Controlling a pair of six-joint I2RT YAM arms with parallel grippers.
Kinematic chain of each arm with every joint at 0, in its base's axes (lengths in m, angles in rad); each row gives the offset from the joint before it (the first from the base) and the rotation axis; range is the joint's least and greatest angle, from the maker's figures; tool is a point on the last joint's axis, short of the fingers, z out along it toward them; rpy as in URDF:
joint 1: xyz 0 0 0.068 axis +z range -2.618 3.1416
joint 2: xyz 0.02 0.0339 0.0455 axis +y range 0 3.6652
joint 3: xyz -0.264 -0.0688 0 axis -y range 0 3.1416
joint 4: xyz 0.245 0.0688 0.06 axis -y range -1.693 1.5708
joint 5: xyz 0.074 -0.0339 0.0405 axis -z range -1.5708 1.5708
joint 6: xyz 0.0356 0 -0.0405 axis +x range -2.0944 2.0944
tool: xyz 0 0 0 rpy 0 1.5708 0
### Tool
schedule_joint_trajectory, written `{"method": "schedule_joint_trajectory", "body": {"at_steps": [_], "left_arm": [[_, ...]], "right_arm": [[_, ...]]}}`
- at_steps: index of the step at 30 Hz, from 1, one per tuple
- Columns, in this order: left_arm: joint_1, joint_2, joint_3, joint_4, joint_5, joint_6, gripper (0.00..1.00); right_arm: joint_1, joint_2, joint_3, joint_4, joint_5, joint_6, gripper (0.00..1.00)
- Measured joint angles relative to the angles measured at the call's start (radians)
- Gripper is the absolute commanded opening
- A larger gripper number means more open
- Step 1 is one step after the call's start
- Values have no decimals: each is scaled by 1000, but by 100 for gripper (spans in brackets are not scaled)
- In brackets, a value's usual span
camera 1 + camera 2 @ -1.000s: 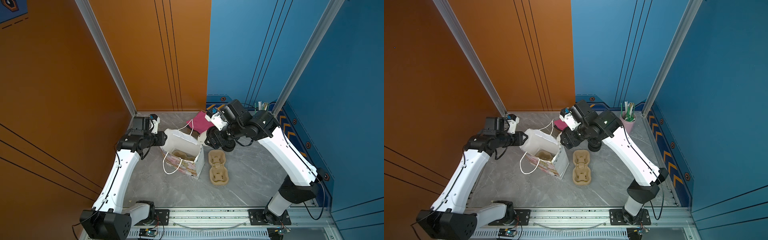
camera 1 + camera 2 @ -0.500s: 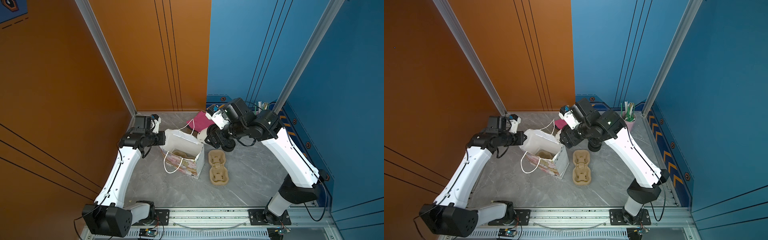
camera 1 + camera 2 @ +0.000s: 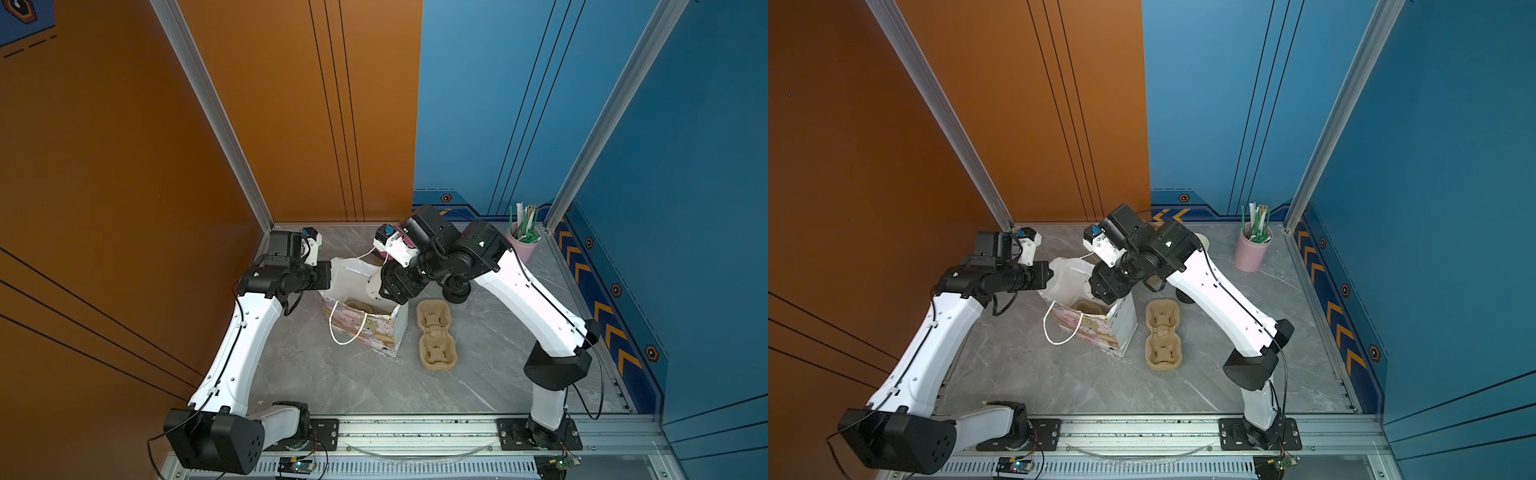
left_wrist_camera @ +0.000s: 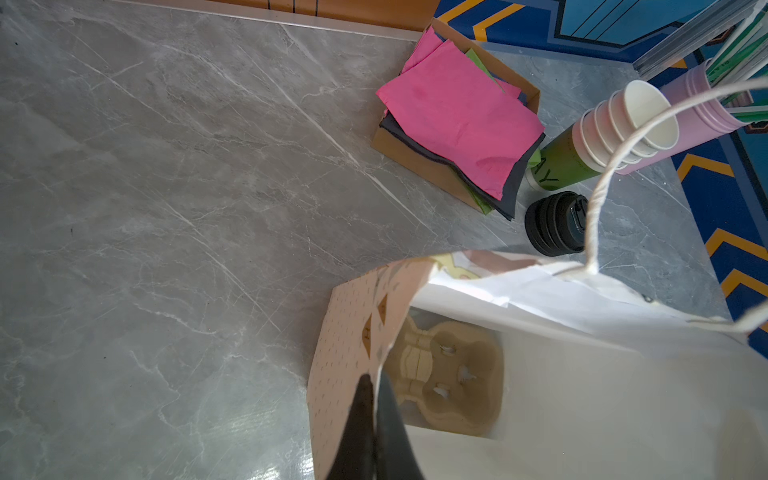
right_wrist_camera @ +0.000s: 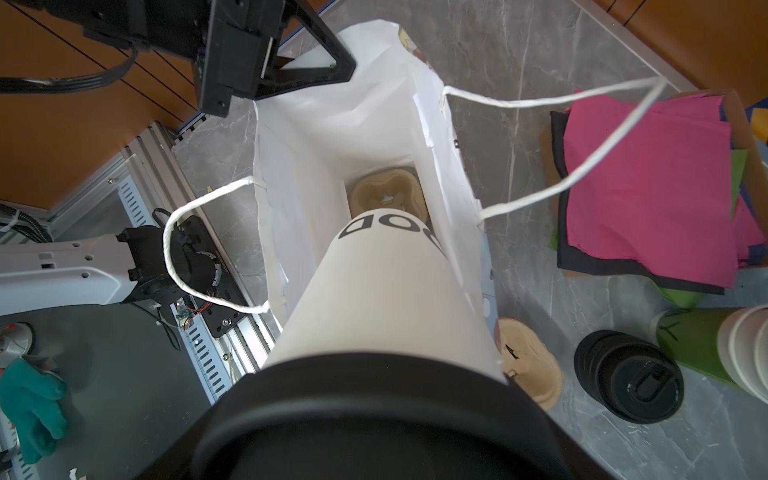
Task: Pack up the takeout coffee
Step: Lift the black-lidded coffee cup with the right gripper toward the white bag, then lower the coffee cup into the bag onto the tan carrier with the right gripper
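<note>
Left gripper (image 4: 374, 384) has closed on bag (image 4: 345, 332) rim; right gripper (image 3: 385, 287) holds takeout coffee (image 5: 386, 282) tilted, base-down.

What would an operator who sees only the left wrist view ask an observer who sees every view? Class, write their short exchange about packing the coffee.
Operator: My left tool has the bag pinched by its edge. Where is the coffee?
Observer: In the right wrist view, the coffee cup is aimed bottom-first into the open bag, in line with the tray inside.
Operator: What holds it there?
Observer: In both top views, the right tool holds it over the bag's mouth.
</note>
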Motion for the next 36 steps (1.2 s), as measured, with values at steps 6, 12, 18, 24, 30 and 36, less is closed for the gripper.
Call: {"method": "schedule_joint_trajectory", "body": {"at_steps": [6, 12, 18, 24, 30, 36], "left_arm": [[0, 0, 0, 0, 2, 0, 0], [-3, 0, 0, 0, 4, 0, 0], [-10, 0, 0, 1, 6, 0, 0], [-16, 0, 0, 2, 7, -4, 0], [-18, 0, 0, 2, 7, -5, 0], [-22, 0, 0, 2, 7, -7, 0]], "right_arm": [[5, 80, 17, -1, 0, -8, 84], [6, 142, 47, -1, 0, -14, 84], [14, 212, 84, 0, 0, -18, 84], [18, 261, 93, 0, 0, -19, 84], [18, 278, 93, -1, 1, -25, 84], [18, 305, 99, -13, 2, -40, 83]]}}
